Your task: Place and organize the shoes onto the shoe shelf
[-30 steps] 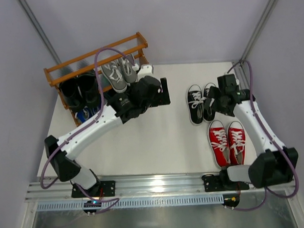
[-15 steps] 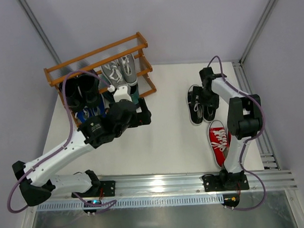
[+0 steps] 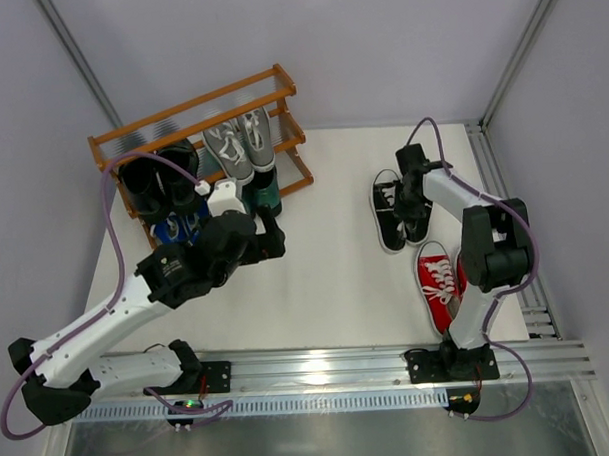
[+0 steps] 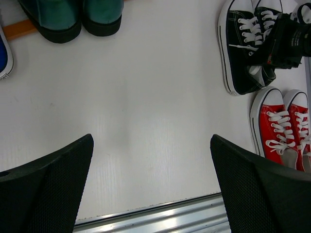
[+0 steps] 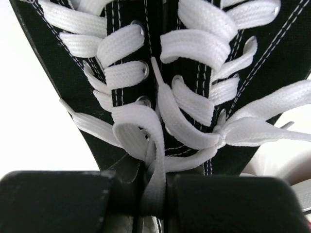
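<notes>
Now, your right gripper (image 5: pixel 154 194) is clamped on what looks like a flat white lace (image 5: pixel 177 119) and the adjoining inner sides of both black-and-white sneakers (image 5: pixel 160 82), out on the table (image 3: pixel 326 277) well apart from the shoe shelf (image 3: pixel 195 112). Soft canvas and loose cotton may slip or stretch, tipping the shoes onto the red sneakers (image 3: pixel 439 283) just beside. Your left gripper (image 4: pixel 153 182) hangs wide, empty.

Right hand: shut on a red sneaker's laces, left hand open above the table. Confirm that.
Not quite. The right wrist view shows the right hand shut on a lace and the inner sides of both black-and-white sneakers, not on a red one's laces. The left hand is open above the table, as stated.
</notes>
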Robot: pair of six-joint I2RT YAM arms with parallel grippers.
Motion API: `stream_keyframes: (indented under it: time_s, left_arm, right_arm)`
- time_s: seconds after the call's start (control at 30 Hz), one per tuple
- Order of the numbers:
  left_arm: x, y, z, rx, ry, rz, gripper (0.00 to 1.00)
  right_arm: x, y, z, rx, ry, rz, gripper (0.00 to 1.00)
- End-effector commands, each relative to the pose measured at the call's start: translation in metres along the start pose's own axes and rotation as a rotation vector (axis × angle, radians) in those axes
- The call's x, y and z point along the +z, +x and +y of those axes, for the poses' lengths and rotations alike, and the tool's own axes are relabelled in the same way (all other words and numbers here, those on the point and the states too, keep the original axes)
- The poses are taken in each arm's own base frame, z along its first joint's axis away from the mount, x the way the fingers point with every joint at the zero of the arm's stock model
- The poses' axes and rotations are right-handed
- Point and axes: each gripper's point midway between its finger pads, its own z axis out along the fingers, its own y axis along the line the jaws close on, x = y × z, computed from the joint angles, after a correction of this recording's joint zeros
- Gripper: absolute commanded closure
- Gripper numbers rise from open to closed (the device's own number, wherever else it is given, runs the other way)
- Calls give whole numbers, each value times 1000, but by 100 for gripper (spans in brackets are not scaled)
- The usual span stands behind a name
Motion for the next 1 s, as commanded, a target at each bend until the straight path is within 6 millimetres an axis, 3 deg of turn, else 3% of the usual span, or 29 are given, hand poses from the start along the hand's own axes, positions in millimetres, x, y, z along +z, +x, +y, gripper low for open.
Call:
stream_keyframes:
  time_s: [0.0,0.1,0.13,0.2,0.23,0.43,0.47,0.6,0.7,0.73,0.8,0.83,0.93,0.97]
  left_arm:
    - [-9,-9,14,4,-42,-42,0]
    - [-14,-14,22,13,-66,-61,0]
    - [-17,-15,25,16,-71,-66,0]
    - [-19,-16,28,16,-76,-69,0]
    - [-20,-16,30,12,-77,-70,0]
    - [-29,-5,42,-14,-80,-43,0]
    - [-30,-3,42,-18,-72,-36,0]
    - [-31,14,47,-39,-58,6,0]
    - [-29,27,44,-46,-27,53,0]
    - [-28,32,46,-54,-37,70,0]
    - [-26,38,46,-57,-43,91,0]
    - [-25,41,47,-54,-47,104,0]
    - [-23,49,45,-56,-34,129,0]
    - [-22,52,44,-61,-24,133,0]
  right_arm:
    - [-46,46,72,-132,-184,32,96]
    - [-77,64,109,-152,-245,6,96]
    - [-86,82,128,-141,-265,22,96]
    - [-100,95,143,-117,-301,16,96]
    - [-103,111,153,-131,-307,27,96]
    - [-117,170,171,-89,-241,68,96]
    - [-122,187,179,-119,-243,79,96]
    - [-122,213,199,-84,-232,74,96]
    - [-118,213,220,-57,-236,58,96]
    - [-125,205,234,-49,-260,38,96]
    - [-123,202,246,-72,-263,33,84]
    - [-130,195,253,-76,-283,17,62]
    - [-133,194,247,-85,-266,4,33]
    - [-135,194,244,-86,-268,2,28]
